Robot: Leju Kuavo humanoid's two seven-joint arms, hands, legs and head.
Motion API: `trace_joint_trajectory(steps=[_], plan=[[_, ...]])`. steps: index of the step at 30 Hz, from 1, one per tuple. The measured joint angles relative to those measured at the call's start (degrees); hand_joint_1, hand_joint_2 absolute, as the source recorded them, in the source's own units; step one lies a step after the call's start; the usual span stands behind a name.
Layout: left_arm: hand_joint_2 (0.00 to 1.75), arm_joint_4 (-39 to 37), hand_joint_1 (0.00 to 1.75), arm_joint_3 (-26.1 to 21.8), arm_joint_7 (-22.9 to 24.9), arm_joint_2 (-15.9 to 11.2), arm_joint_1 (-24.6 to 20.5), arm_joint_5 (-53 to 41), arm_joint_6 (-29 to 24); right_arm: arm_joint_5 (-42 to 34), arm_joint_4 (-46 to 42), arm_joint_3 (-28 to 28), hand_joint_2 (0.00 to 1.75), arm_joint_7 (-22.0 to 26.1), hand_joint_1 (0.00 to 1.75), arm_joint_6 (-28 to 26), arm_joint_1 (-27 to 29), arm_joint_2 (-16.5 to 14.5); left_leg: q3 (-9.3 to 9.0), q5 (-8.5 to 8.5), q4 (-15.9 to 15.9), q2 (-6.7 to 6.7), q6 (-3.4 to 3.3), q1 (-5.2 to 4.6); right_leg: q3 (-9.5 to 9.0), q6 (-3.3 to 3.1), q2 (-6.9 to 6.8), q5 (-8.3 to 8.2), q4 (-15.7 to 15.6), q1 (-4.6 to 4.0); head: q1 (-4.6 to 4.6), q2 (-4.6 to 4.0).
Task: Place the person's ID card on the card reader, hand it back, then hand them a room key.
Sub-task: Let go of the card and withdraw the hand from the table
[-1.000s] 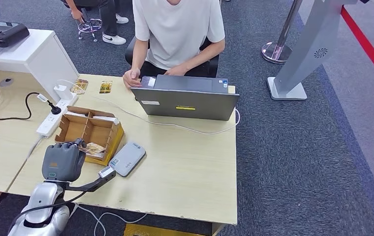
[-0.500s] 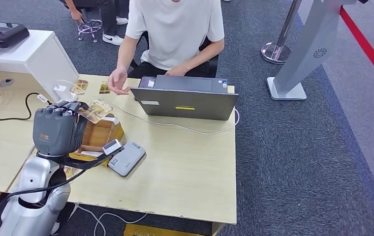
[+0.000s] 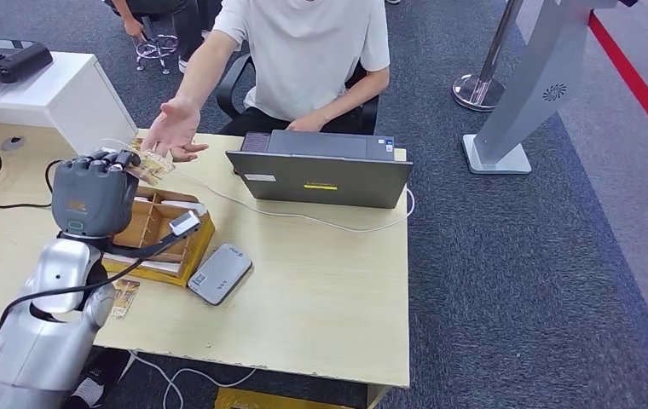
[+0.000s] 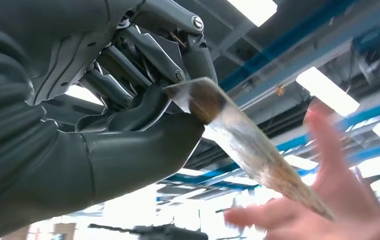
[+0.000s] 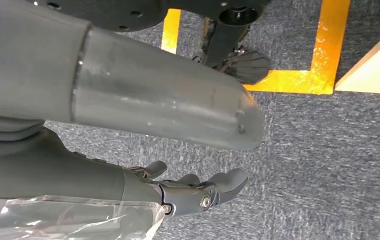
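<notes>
My left hand pinches the room key, offering it toward the person's open palm at one o'clock; only the release remains, I judge, while my right hand hangs empty, fingers spread.

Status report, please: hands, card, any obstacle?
Left hand pinches card, raised toward person's open palm. Right hand hangs open over carpet. Nothing between.

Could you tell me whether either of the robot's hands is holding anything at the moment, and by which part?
The left hand pinches a card by one end; the free end reaches toward the person's open hand. The right hand holds nothing.
</notes>
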State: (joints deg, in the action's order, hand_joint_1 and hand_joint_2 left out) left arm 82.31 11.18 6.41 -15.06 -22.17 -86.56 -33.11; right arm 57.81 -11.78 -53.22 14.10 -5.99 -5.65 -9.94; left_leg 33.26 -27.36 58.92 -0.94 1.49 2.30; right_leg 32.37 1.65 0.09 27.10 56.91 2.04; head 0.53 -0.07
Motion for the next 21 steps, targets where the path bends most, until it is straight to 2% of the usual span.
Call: trace_joint_trajectory(steps=[4,10,14,21], plan=[[1.75,-15.01,1.75,-1.33,0.27,-1.78,-6.05,-0.61,-3.92,0.20,0.01,0.40,0.00,-0.39,0.00,-0.04,-0.28,-0.01,-0.05,0.07,-0.01,0.07,0.07,0.00,0.02,-0.05,0.10,-0.09,0.06,0.00,0.03,0.00],[1.75,-25.51,1.75,-2.12,0.79,-2.44,-7.23,-0.52,-5.47,0.12,0.08,0.44,0.00,-0.46,0.00,-0.17,-0.09,0.02,0.03,0.05,-0.01,0.08,0.06,0.00,0.07,-0.04,0.14,-0.08,0.04,0.00,0.01,0.00],[1.75,-28.08,0.00,-2.32,0.97,-2.47,-7.21,-0.48,-5.40,0.13,0.12,0.46,0.00,-0.33,0.00,-0.17,-0.05,0.02,0.10,0.03,-0.01,0.12,0.03,-0.01,0.14,-0.03,0.15,-0.08,0.03,0.01,-0.01,0.00],[1.75,-29.12,0.00,-3.35,0.03,-2.46,-5.71,1.33,-5.50,0.11,0.19,0.50,0.00,-0.28,0.00,-0.27,0.01,0.02,0.14,0.02,-0.01,0.09,0.01,0.00,0.17,-0.03,0.12,-0.07,0.03,0.00,-0.01,0.00]])
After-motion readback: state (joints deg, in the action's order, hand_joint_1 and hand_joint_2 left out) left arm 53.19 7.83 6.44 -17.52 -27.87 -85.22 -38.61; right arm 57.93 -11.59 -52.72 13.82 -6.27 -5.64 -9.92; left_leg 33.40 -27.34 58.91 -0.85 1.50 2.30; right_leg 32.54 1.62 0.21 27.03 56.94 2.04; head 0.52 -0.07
